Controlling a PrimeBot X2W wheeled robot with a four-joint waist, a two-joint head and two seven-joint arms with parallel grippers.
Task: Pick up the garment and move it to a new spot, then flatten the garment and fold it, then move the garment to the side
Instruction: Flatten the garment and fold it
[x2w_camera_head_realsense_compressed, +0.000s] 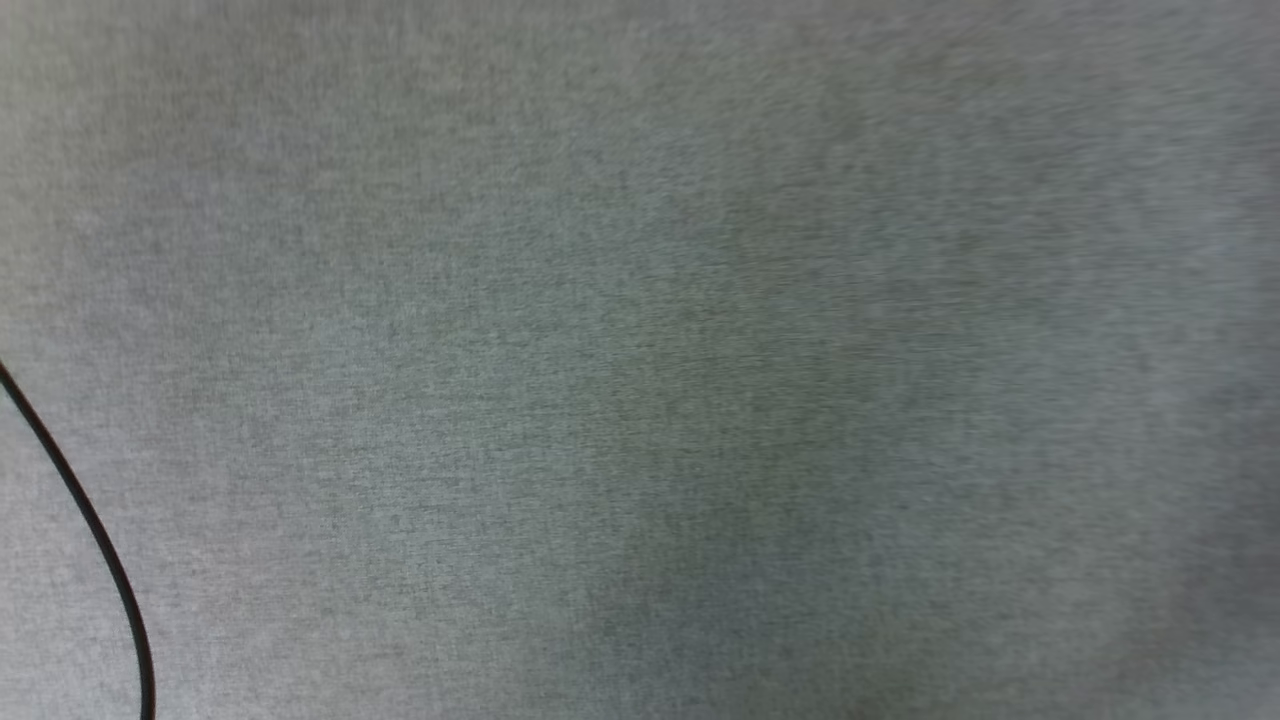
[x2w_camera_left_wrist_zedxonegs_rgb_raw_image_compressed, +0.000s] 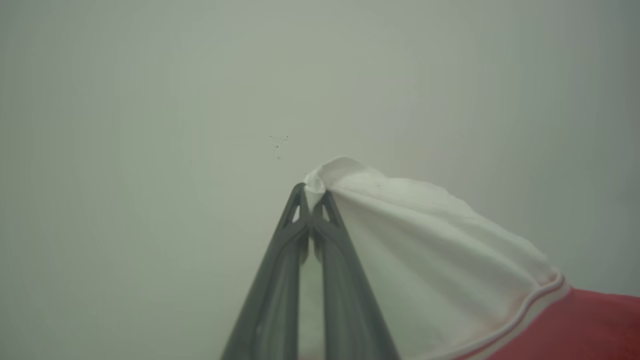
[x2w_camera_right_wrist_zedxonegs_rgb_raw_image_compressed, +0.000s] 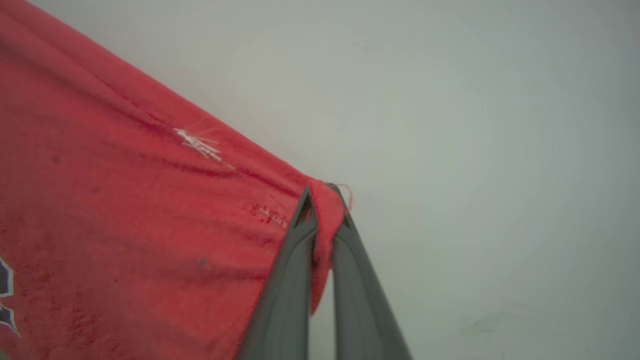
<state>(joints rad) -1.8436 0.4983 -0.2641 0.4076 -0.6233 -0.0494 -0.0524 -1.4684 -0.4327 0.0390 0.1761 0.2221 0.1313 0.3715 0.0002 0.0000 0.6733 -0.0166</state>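
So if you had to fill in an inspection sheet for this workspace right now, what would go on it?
Surface: grey woven-looking surface, bare where the head view looks.
Job's things: garment, red with a white sleeve and striped trim, lifted and stretched between the two grippers.
Clutter: nothing seen.
Grippers: left gripper shut on the tip of the white sleeve; right gripper shut on a red edge of the garment.
Cables: one thin black cable curving across the lower left corner of the head view.
Surroundings: plain pale grey behind both grippers; nothing else seen.
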